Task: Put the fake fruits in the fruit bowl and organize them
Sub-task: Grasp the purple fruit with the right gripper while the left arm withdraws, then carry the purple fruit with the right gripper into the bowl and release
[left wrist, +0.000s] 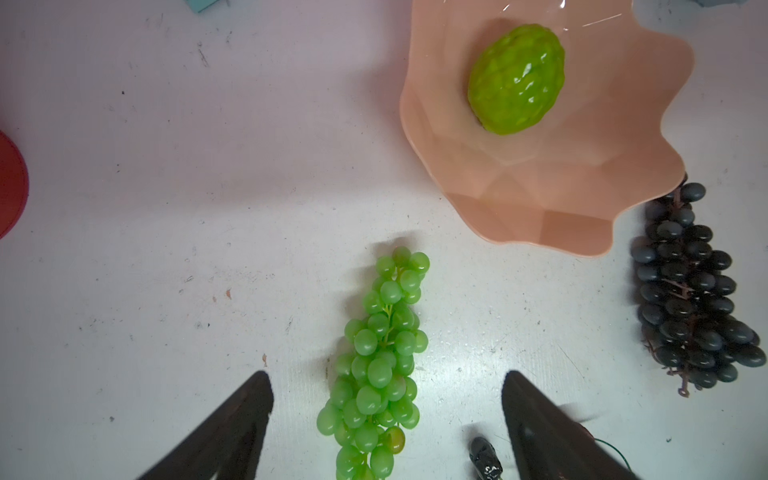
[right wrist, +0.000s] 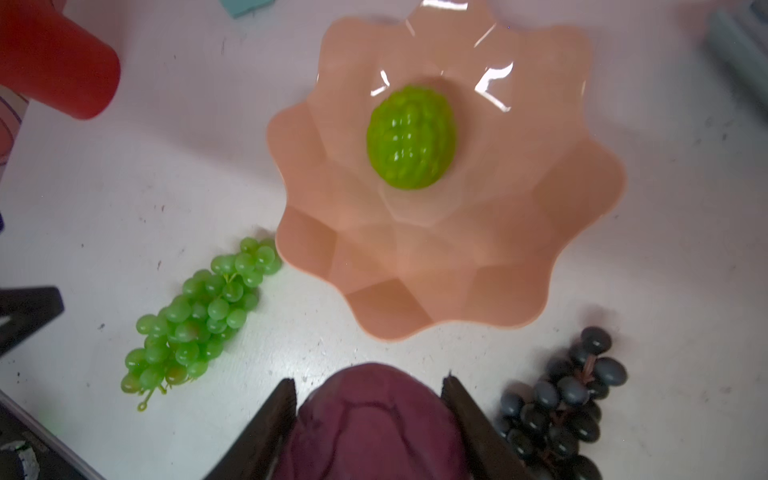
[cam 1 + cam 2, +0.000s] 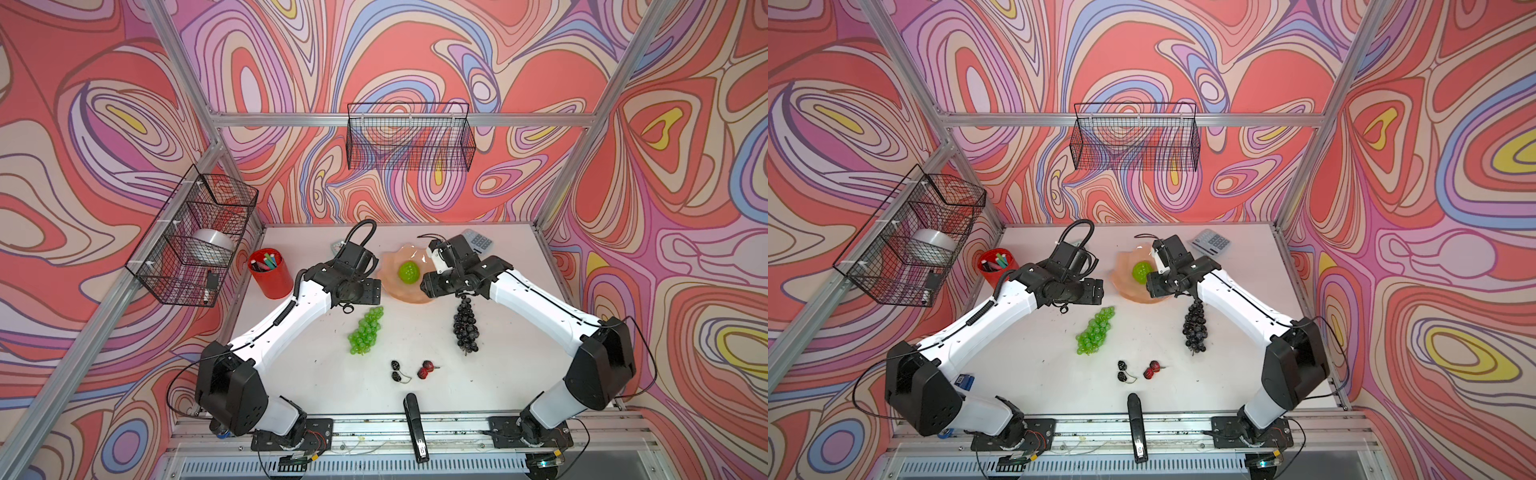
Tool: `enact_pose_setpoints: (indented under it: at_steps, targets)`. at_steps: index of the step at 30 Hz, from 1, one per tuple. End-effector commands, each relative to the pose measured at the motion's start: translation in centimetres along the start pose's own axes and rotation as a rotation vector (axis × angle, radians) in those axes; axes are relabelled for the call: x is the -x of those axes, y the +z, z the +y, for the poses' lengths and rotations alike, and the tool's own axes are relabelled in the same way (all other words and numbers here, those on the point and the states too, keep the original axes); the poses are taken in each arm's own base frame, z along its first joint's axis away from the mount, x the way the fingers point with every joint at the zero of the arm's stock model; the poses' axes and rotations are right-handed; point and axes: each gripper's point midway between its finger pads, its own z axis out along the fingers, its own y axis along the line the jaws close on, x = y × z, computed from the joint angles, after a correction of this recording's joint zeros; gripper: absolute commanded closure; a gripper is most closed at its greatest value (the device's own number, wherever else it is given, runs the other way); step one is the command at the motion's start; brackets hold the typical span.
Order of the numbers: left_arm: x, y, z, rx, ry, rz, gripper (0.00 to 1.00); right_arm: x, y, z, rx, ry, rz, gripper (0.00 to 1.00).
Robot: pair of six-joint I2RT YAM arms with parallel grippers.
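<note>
Tabletop [image 2: 166, 166] below, right pincer [image 2: 369, 382] apparently grips a cut-off mauve ball [image 2: 374, 428].

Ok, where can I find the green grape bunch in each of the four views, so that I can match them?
In a top view: the green grape bunch lies below and left of the fruit bowl.
In a top view: the same spot, left of the dark grape bunch.
Left wrist: seen between the open left gripper's fingers.
Right wrist: beside the bowl's rim.
Shared landmark: the fruit bowl.
</note>
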Motion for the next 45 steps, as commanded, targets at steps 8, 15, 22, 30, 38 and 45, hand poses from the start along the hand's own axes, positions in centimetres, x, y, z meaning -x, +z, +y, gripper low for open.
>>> enact_pose_setpoints:
  at_steps: [8, 15, 22, 30, 38, 45]
  targets:
    - [-0.7, -0.5, 1.7, 0.046, -0.054, -0.013, 0.10, 2.5, 7.6, -6.5, -0.084, 0.005, 0.091, 0.53]
    - [-1.8, -0.8, 2.4, 0.059, -0.062, 0.001, 0.09, 3.6, 11.4, -8.6, -0.089, 0.048, 0.098, 0.52]
    - [-2.1, -1.1, 3.0, 0.078, -0.080, -0.010, 0.09, 3.6, 14.2, -9.1, -0.096, 0.047, 0.129, 0.52]
    - [-1.7, -1.3, 3.3, 0.088, -0.089, -0.043, 0.09, 4.2, 15.6, -10.0, -0.138, 0.039, 0.129, 0.51]
    - [-1.7, -1.7, 3.7, 0.101, -0.087, -0.052, 0.09, 3.3, 16.7, -11.0, -0.183, 0.009, 0.173, 0.49]
    - [-2.0, -1.2, 3.5, 0.091, -0.092, -0.040, 0.09, 3.3, 16.5, -11.1, -0.187, 0.002, 0.178, 0.40]
